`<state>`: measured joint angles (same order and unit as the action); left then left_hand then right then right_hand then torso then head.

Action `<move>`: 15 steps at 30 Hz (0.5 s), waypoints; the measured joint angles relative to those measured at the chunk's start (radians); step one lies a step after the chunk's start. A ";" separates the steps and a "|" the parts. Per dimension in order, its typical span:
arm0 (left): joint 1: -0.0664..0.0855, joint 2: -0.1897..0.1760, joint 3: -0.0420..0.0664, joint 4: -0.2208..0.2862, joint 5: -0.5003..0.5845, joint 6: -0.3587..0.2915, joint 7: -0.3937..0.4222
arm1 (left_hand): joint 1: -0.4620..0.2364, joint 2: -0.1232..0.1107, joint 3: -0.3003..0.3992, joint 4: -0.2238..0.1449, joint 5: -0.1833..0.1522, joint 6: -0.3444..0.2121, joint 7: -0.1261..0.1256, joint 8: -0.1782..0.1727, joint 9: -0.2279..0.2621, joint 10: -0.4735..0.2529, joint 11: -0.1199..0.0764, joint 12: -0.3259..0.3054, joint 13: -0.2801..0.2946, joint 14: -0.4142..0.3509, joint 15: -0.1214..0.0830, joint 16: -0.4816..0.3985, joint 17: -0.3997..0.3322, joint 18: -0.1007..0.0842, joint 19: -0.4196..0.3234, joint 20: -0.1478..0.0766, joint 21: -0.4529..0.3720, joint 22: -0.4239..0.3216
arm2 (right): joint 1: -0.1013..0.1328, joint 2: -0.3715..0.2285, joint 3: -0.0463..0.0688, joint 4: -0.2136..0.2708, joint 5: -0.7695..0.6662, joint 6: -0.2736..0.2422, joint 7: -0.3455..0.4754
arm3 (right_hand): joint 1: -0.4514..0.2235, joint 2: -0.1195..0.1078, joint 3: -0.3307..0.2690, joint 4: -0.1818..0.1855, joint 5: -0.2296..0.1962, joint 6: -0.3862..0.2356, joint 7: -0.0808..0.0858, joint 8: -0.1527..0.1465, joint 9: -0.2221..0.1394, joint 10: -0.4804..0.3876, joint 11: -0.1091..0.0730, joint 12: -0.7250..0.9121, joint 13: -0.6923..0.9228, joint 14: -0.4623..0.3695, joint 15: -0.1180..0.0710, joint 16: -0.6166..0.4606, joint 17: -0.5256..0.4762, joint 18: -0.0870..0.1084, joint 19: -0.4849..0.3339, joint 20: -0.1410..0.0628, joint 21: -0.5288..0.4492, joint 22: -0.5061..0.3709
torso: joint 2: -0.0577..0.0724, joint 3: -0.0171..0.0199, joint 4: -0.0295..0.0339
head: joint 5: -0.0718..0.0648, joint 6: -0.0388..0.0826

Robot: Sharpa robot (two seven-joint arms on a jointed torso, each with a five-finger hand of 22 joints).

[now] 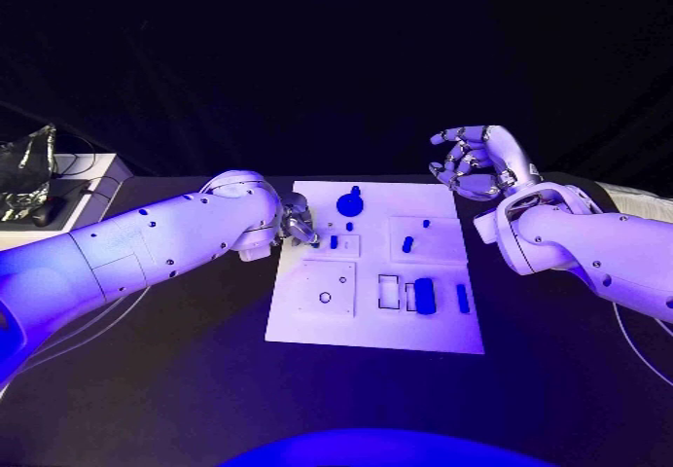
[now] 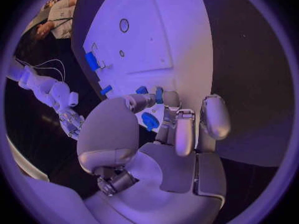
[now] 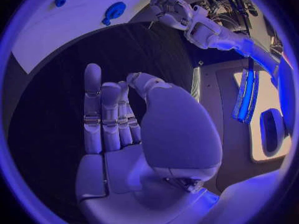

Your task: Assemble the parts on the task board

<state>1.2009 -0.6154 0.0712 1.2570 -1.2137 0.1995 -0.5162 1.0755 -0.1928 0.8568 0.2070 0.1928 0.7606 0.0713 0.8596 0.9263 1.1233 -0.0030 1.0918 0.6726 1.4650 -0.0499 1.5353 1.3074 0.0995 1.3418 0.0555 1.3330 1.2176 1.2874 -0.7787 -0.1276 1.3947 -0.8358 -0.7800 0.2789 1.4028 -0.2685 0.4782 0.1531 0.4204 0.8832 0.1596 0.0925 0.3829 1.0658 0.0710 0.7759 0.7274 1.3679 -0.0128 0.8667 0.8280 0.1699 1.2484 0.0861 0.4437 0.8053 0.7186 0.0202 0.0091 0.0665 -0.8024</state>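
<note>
The white task board lies in the middle of the table. My left hand is over its left edge, thumb and a fingertip closed on a small blue part. Just beyond it, a round blue part sits near the board's far edge. Small blue pegs stand mid-board, and two blue blocks lie towards its right side. Raised beyond the board's far right corner, my right hand holds nothing, fingers apart. The right wrist view also shows the board and the round blue part.
A crumpled silver object lies on a white stand at the table's far left, with cables beside it. Dark table surface surrounds the board on all sides.
</note>
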 measured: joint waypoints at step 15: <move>0.001 0.004 -0.002 -0.005 0.006 0.006 -0.002 | -0.061 -0.024 0.039 -0.075 -0.003 0.026 -0.019 -0.020 -0.013 0.021 -0.011 -0.005 -0.005 0.004 -0.011 0.000 0.000 0.000 0.005 -0.005 0.000 -0.003 | 0.000 -0.001 0.000 0.001 -0.002 0.004 -0.002 | 0.000 0.000 0.001 -0.001 0.000 -0.002 -0.002 0.000 0.001 0.000 0.000 0.000 0.000 0.000 0.000 -0.001 0.000 0.000 0.000 0.000 0.000 0.000 | -0.001 0.0007 -0.0002 | 0.000 -0.004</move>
<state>1.2023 -0.6110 0.0687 1.2516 -1.2073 0.2053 -0.5184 1.0140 -0.2173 0.8959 0.1317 0.1894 0.7863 0.0522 0.8391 0.9135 1.1444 -0.0144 1.0868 0.6675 1.4686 -0.0608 1.5353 1.3074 0.0995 1.3473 0.0501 1.3330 1.2150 1.2870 -0.7800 -0.1276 1.3960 -0.8382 -0.7759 0.2772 1.4028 -0.2685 0.4792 0.1520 0.4204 0.8816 0.1580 0.0925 0.3839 1.0659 0.0711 0.7760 0.7271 1.3680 -0.0128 0.8656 0.8280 0.1699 1.2484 0.0861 0.4438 0.8053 0.7174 0.0209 0.0089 0.0668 -0.8062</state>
